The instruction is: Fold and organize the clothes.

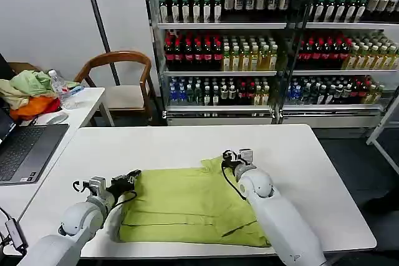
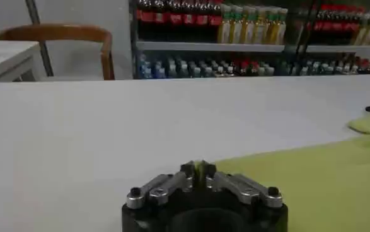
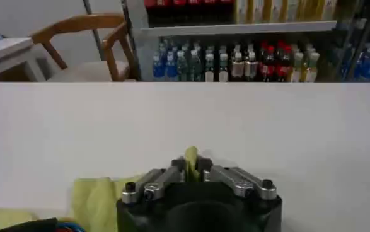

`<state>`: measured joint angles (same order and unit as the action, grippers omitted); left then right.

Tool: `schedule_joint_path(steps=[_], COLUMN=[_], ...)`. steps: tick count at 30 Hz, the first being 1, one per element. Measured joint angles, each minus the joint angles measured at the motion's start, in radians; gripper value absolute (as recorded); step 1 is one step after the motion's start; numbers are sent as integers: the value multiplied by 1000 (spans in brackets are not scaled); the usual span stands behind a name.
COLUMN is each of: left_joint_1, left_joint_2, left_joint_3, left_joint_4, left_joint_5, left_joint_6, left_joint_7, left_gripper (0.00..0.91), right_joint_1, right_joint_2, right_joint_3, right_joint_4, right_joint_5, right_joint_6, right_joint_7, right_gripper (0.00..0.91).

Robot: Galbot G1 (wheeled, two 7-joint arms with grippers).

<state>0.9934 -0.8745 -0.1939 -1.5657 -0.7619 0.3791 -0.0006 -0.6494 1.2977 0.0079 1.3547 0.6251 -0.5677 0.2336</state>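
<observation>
Evidently the chief hazard is a lost or uneven pinch: each gripper holds only a thin edge of the lime yellow-green short-sleeved cotton T-shirt (image 1: 190, 207), so if one arm lifts or travels ahead of the other, the cloth may slip free or drag into a skewed, wrinkled fold. The shirt lies flat and partly folded on the white rectangular worktop (image 1: 181, 144), toward its near edge, well apart from the heap of pale green, beige and orange garments (image 1: 28, 95) on the side table. The left gripper (image 1: 132, 177) sits low at the shirt's far left corner, fingers (image 2: 188, 170) closed on a sliver of fabric. The right gripper (image 1: 232, 159) reaches to the far right corner, forearm angled forward across the cloth, fingers (image 3: 179, 165) pinched on a small raised tab of fabric.
</observation>
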Motion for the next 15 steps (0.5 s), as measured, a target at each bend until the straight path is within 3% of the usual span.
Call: schedule_joint_path(steps=[15], left_joint_1=[62], left_joint_2=[19], left_joint_3=[-40], left_joint_4=[-63], left_joint_5=[-20], left_joint_6=[-47], left_joint_7=[13], left_gripper=[30], right_joint_1=[-76], right_joint_2=[-67], right_joint_3=[35], right_joint_4=[198], right_joint_5=[18], right_joint_6=[-6], right_joint_7=[8], right_gripper=[0])
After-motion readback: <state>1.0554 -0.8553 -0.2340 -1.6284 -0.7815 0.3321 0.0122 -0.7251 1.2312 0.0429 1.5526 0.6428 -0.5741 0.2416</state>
